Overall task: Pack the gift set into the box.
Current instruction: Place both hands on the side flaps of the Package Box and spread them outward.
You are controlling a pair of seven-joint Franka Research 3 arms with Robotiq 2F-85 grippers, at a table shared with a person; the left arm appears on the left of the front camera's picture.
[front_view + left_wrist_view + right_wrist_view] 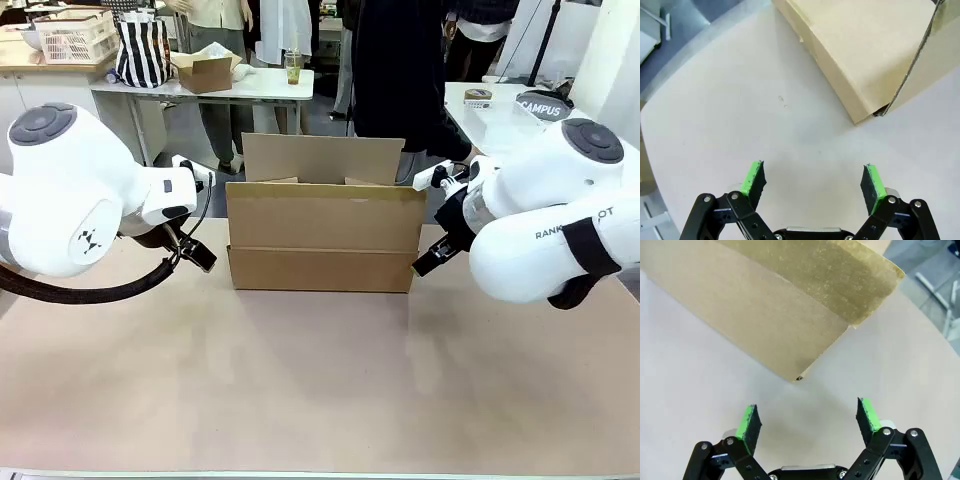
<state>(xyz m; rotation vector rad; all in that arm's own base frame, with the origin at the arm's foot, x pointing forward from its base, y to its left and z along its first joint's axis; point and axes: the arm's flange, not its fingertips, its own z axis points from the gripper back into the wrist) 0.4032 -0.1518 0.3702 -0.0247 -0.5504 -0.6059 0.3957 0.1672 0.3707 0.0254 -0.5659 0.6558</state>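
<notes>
The near part of the brown table (320, 400) lay bare. Farther in, the box (320, 265) sat at the middle of the table between the two arms, its long side facing the robot. Its near flap was folded down over the outside of the front wall and its far flap stood upright. What lay inside could not be seen.

The left tool (813, 180) hung low just off the box's left end, its green pads (754, 176) spread wide with nothing between them. A bottom corner of the box lay ahead of it, apart from the fingertips. The right tool (807, 421) hung just off the right end, also spread wide and empty, with another box corner ahead and untouched.

Behind the box stood a person (400, 70) in dark clothes. Farther back, a white table (255, 88) carried a striped bag (143, 50), a smaller cardboard box (205, 72) and a drink cup (294, 67).
</notes>
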